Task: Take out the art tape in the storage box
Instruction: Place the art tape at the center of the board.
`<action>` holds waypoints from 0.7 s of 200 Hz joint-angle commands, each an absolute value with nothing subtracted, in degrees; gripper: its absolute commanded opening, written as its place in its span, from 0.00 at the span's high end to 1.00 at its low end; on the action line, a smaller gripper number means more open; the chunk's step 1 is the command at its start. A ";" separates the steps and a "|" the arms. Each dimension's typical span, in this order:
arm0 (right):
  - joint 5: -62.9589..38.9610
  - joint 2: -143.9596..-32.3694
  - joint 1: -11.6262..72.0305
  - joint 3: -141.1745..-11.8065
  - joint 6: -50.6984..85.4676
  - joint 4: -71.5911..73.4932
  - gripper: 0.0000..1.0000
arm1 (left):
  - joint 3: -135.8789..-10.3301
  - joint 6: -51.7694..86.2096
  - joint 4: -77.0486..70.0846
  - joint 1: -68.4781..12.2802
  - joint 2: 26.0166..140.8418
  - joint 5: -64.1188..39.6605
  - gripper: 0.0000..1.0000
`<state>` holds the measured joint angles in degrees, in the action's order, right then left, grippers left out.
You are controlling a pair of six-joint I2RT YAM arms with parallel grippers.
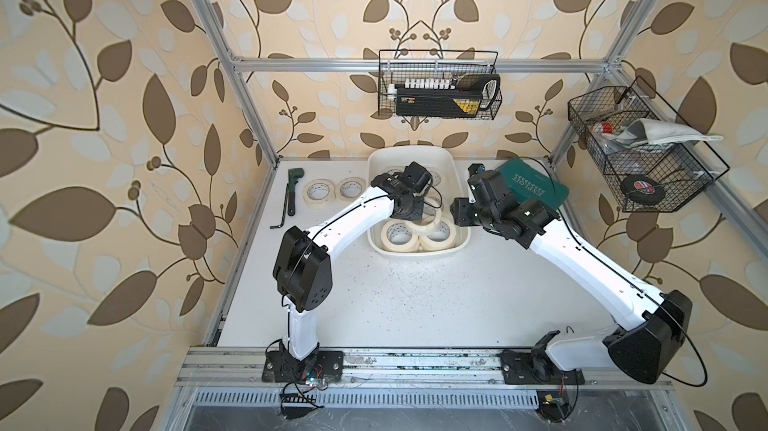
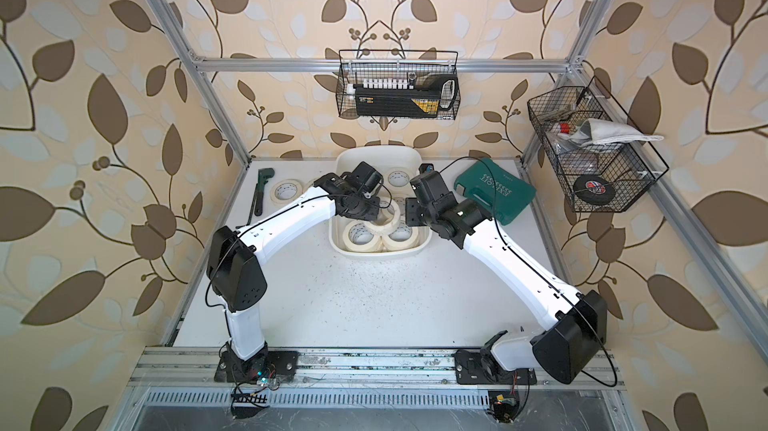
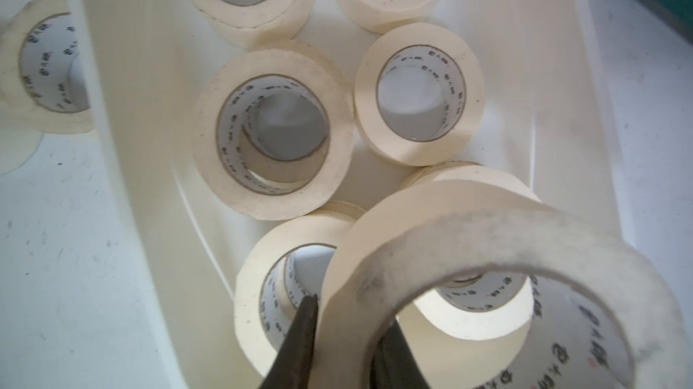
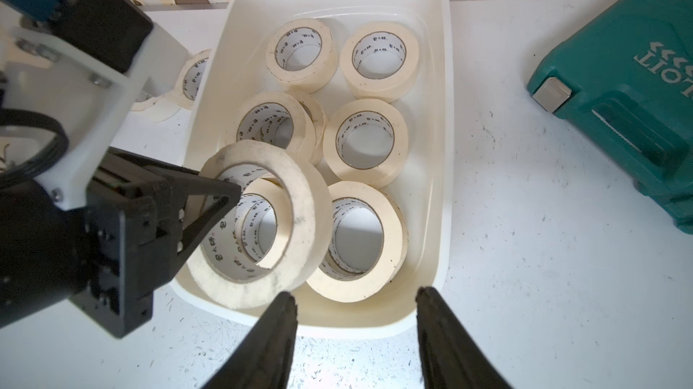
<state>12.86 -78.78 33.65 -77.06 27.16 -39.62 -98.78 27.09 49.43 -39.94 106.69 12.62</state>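
Observation:
The storage box (image 1: pixel 419 253) is a white tub at the back of the table, with several cream art tape rolls (image 4: pixel 365 143) lying flat in it. My left gripper (image 3: pixel 352 312) is shut on the wall of one art tape roll (image 3: pixel 487 233), one finger inside the ring and one outside. The held roll (image 1: pixel 428 219) hangs tilted above the others, over the box's near half. My right gripper (image 4: pixel 356 293) stands open over the box's near rim with nothing between its fingers. Two more rolls (image 1: pixel 319 192) lie on the table left of the box.
A teal tool case (image 1: pixel 536 187) lies right of the box, partly under the right arm. A green wrench (image 1: pixel 293 192) and a hex key (image 1: pixel 280 217) lie at the far left. Black wire baskets hang on the back wall (image 1: pixel 438 88) and the right frame (image 1: pixel 640 154).

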 commanded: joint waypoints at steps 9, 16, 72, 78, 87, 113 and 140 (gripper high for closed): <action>10.54 -77.70 33.96 -78.67 27.19 -39.33 0.46 | -95.98 27.43 48.66 -33.11 98.25 14.85 0.94; 9.86 -77.76 33.98 -78.62 27.30 -39.09 0.46 | -95.17 27.66 48.23 -31.48 97.46 14.70 0.94; 6.70 -80.26 33.89 -79.08 28.45 -37.95 0.45 | -88.75 31.68 45.22 -17.36 94.39 13.42 0.89; 6.47 -80.52 33.88 -79.09 28.56 -37.96 0.45 | -87.70 32.08 44.50 -15.72 94.15 12.97 0.89; 6.22 -80.89 33.84 -79.19 28.64 -37.87 0.45 | -86.05 32.56 43.39 -13.63 94.00 12.43 0.90; 5.33 -82.12 33.92 -79.18 28.93 -37.41 0.45 | -81.46 34.64 39.53 -8.43 94.19 10.65 0.91; 4.53 -83.37 33.89 -79.68 29.09 -37.57 0.45 | -78.16 35.94 37.37 -4.84 95.56 10.53 0.91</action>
<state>6.02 -82.06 33.65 -77.28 28.47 -38.09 -79.57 33.28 42.22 -6.72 96.75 11.84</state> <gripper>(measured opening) 0.551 0.219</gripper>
